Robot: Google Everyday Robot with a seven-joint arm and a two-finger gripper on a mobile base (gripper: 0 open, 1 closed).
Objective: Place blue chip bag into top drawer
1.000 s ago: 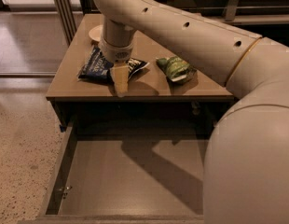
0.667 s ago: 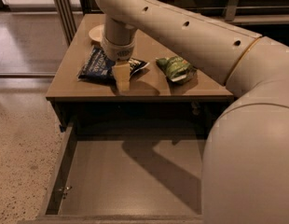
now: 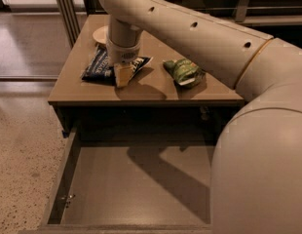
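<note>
The blue chip bag, dark navy foil with white lettering, lies flat on the left part of the wooden table top. My gripper points down over the bag's right half, at or just above its surface, and hides the bag's middle. The top drawer is pulled out wide open below the table's front edge, with nothing lying on its flat grey-brown bottom.
A smaller green snack bag lies on the table to the right of the gripper. A pale round dish sits at the table's back left. My arm fills the right side. Speckled floor lies to the left.
The gripper has shifted slightly back over the blue chip bag. The bag's right end has moved slightly back; the green bag and the drawer have not moved.
</note>
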